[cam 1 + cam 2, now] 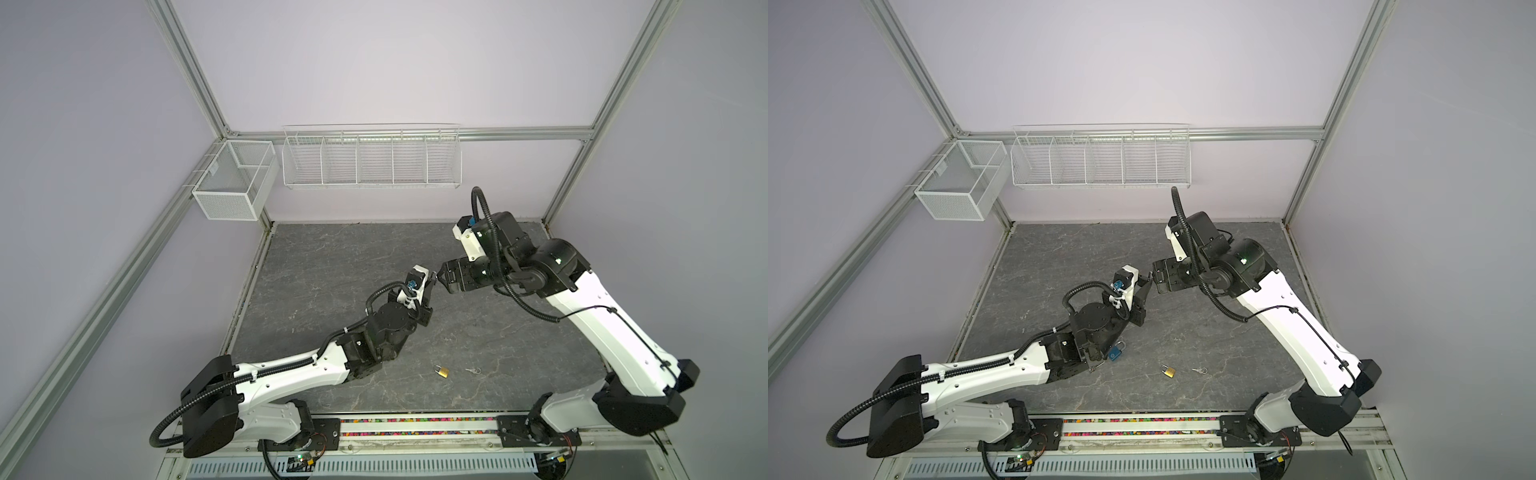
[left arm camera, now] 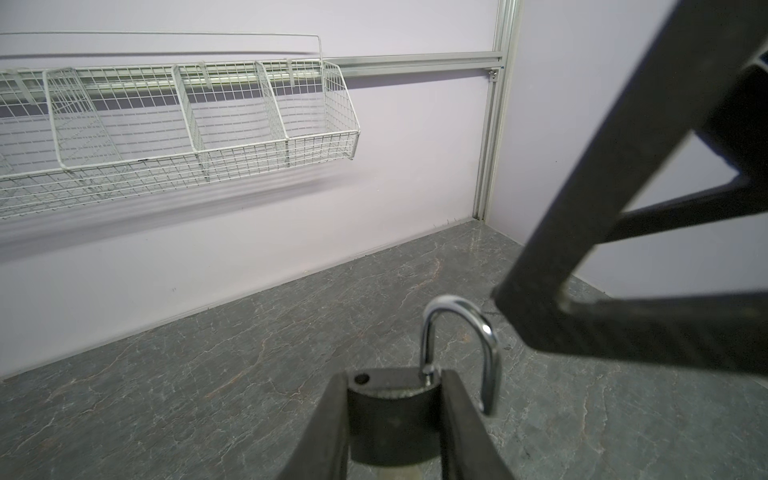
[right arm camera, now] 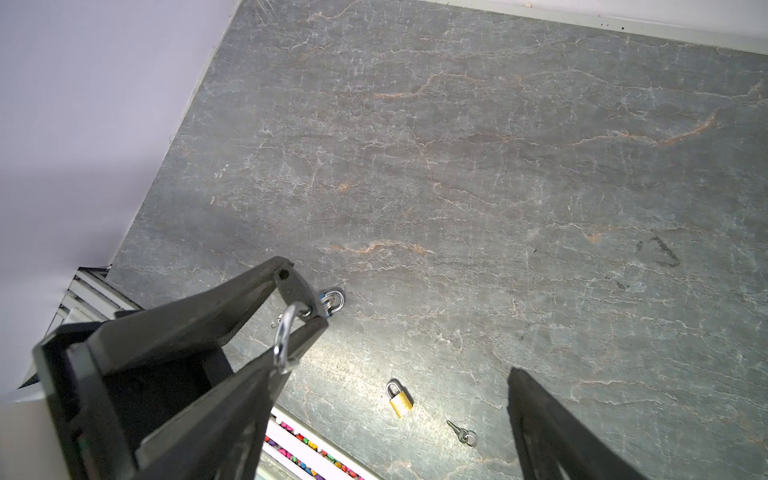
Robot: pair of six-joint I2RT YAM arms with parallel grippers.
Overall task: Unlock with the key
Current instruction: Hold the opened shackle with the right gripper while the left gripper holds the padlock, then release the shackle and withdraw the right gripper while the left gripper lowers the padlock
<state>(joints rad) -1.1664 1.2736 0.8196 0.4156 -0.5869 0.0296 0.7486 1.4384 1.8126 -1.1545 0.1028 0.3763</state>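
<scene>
My left gripper (image 2: 395, 384) is shut on the body of a dark padlock (image 2: 392, 419) and holds it above the table's middle. Its silver shackle (image 2: 457, 328) stands swung open, one leg free of the body. In both top views the left gripper (image 1: 432, 282) (image 1: 1146, 283) points at my right gripper (image 1: 444, 277) (image 1: 1156, 280), almost tip to tip. The right gripper (image 3: 392, 372) is open with nothing between its fingers, just beside the held padlock (image 3: 297, 291). A small key on a ring (image 1: 473, 370) (image 3: 459, 432) lies on the table near the front.
A brass padlock (image 1: 441, 371) (image 3: 399, 399) lies just left of the key. A blue padlock (image 1: 1116, 351) with keys rests beside the left forearm. A white wire rack (image 1: 370, 160) hangs on the back wall and a mesh basket (image 1: 235, 187) on the left wall.
</scene>
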